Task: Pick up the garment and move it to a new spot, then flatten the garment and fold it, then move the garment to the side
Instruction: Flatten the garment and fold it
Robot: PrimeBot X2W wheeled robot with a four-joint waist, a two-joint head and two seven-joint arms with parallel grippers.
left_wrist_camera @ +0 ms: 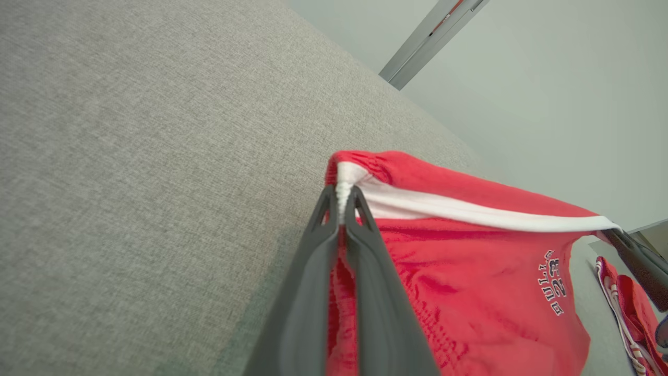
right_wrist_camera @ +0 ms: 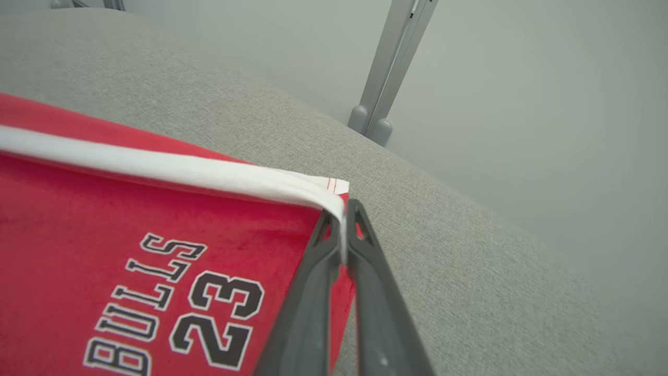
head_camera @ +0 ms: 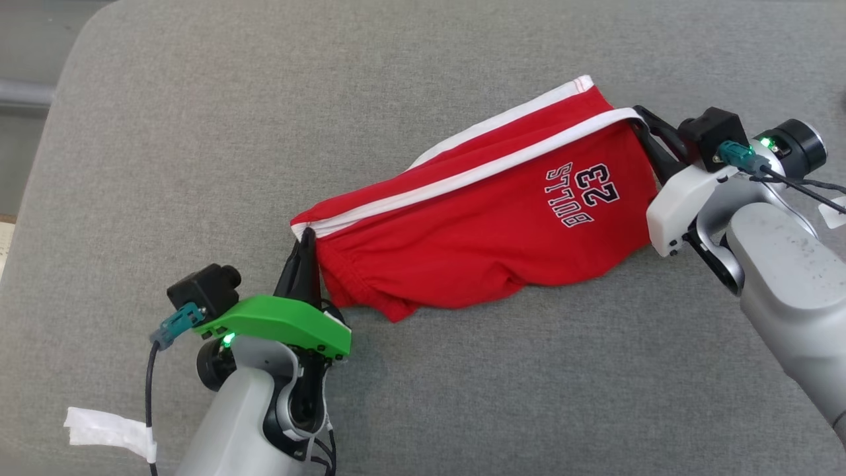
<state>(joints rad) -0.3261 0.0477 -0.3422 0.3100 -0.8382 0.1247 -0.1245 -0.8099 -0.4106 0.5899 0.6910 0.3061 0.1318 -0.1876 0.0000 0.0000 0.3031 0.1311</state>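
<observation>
I have my left gripper [head_camera: 307, 241] and right gripper [head_camera: 641, 114] each pinched shut on a white-trimmed end of the red 23 shorts [head_camera: 476, 231], stretched across the middle of the grey cushion [head_camera: 198, 132].

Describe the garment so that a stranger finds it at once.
Start from the grey cushion. Across its middle, red shorts are stretched between the left gripper and the right gripper, each shut on a corner. Their white stripe and the print BULLS 23 set them apart.
</observation>
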